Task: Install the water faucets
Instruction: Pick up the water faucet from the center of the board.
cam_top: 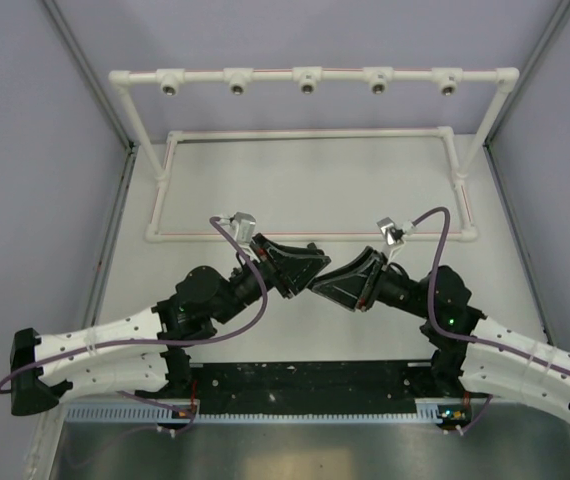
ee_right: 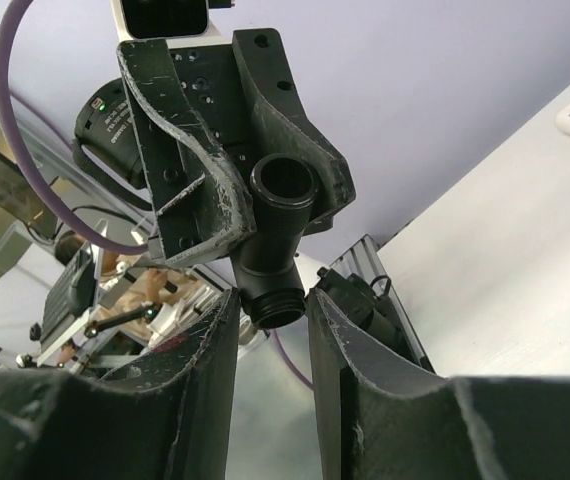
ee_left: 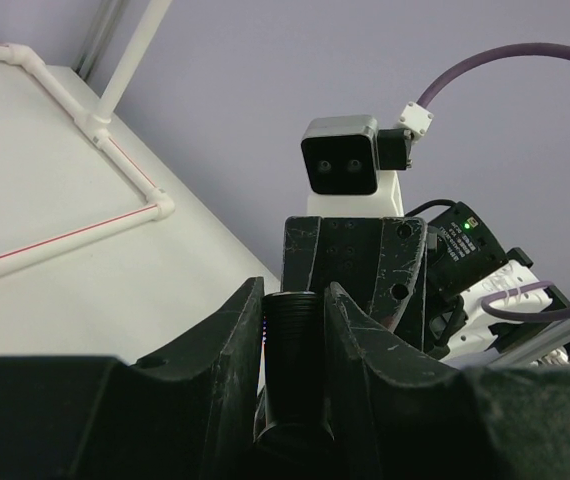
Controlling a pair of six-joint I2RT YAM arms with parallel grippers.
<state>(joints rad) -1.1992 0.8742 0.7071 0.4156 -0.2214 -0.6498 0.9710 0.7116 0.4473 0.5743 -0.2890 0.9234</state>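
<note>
**Two arms meeting nose to nose over a black faucet piece**

The left gripper [cam_top: 293, 266] and the right gripper [cam_top: 337, 282] are facing each other tip to tip above the middle of the table [cam_top: 315, 190]. They are hanging in front of the white pipe frame [cam_top: 310, 76] standing at the far end.

The left fingers [ee_left: 220, 350] are squeezing a black faucet piece [ee_right: 275, 240] between them, closed tight on its ribbed body. The piece is up in the air, off the table.

From the right wrist's side, the piece is showing a round open mouth up top and a threaded collar at its lower end. That collar is sitting right between the right fingers [ee_right: 205, 380]. Those fingers are standing partly open, one on each side of the collar and very close to it. I cannot tell whether they are actually pressing on it.

Purple cables [cam_top: 435, 215] are looping off both wrists.
</note>
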